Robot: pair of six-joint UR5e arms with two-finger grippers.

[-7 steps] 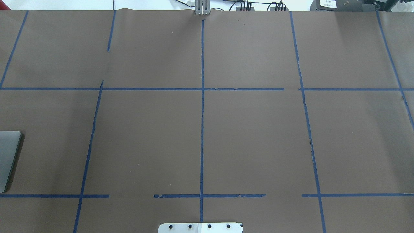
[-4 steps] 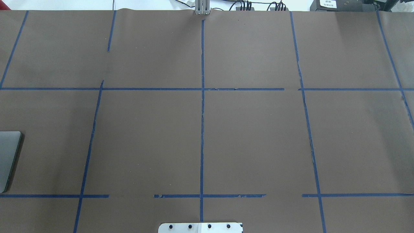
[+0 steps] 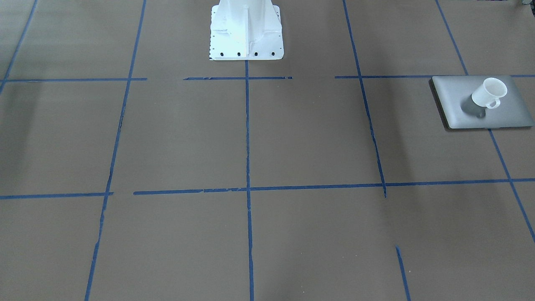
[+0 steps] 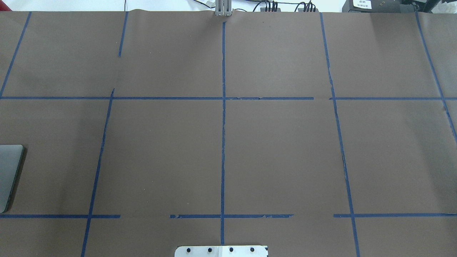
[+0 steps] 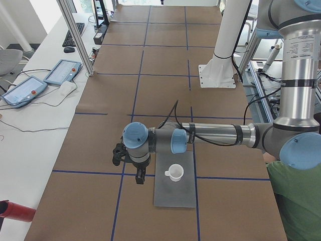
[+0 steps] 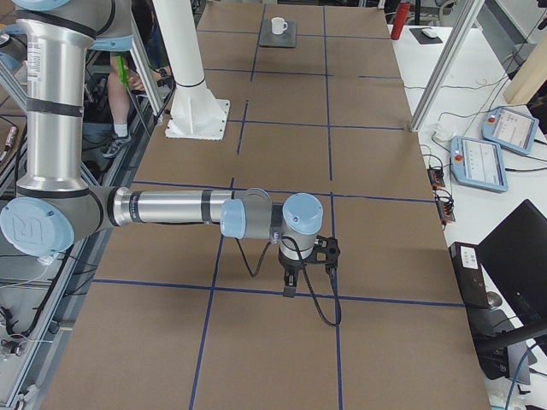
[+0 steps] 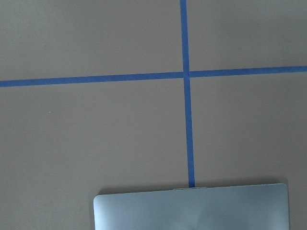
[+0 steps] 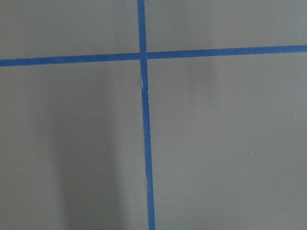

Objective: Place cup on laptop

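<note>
**Front-facing view.** The small white tapered mug with a loop handle (image 3: 489,93) is standing upright on the thin flat silver-grey laptop (image 3: 459,113), near the middle of the lid. No fingers are showing here. The brown paper surface (image 3: 309,138) with its blue tape grid (image 3: 247,138) is lying flat. The white bolted pedestal (image 3: 245,29) is standing at the top.

**Overhead view.** Only a strip of the laptop is showing at the edge. Neither the mug nor any fingers are showing.

**Left-end view.** The left fingers (image 5: 139,176) are hanging just beside the laptop's long edge, holding nothing. They are wide open. The mug is sitting near them, on the lid side.
- Risk, as I judge it: any sweep of this arm across the lid could be clipping the mug or its handle, and the smooth lid would be letting it slide toward an edge.
- Room: teach pendants (image 5: 62,71) are on a white bench, and a person in green (image 5: 298,201) is at the frame edge.

**Right-end view.** The right fingers (image 6: 288,289) are hanging over bare paper, well apart from the mug, carrying nothing. They are wide open.

**Left wrist view.** The laptop's edge is lying below the fingers' line of sight.

**Right wrist view.** Only tape and paper are showing.
</note>
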